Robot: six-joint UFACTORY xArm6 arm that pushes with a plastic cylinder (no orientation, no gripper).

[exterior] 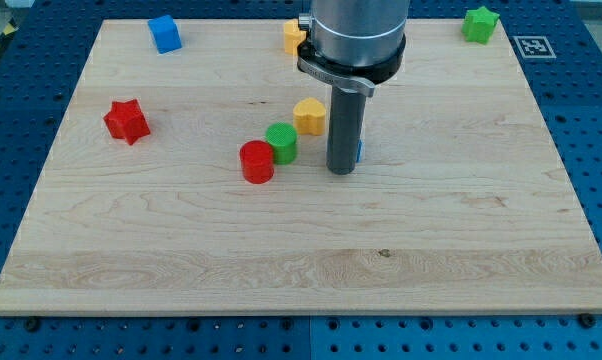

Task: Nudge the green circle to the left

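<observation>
Tip down on the wooden board, a plain dark rod with nothing to open or close, gripping nothing. Planted just to the view's right of the green circle, a narrow strip of bare wood between the two, not touching. Rod upright, hanging from the big grey arm housing that fills the view's top centre.

Green circle near the middle of the board, a short upright cylinder. Pressed against its lower left side, the red cylinder, the pair touching or as good as. Up and to the right of the green circle, just beside it, the yellow block, heart-shaped, sitting between the green circle and the rod's upper length. Right of the green circle, tucked behind the rod, a sliver of blue; shape impossible to tell.

Well to the left of the green circle, the red star, alone. Far up and left of the green circle, near the board's top edge, the blue block, blocky in outline, exact shape unclear. Straight above the green circle at the top edge, a second yellow block, half hidden by the arm housing. Far up and right of the green circle, in the board's top right corner, the green star.
</observation>
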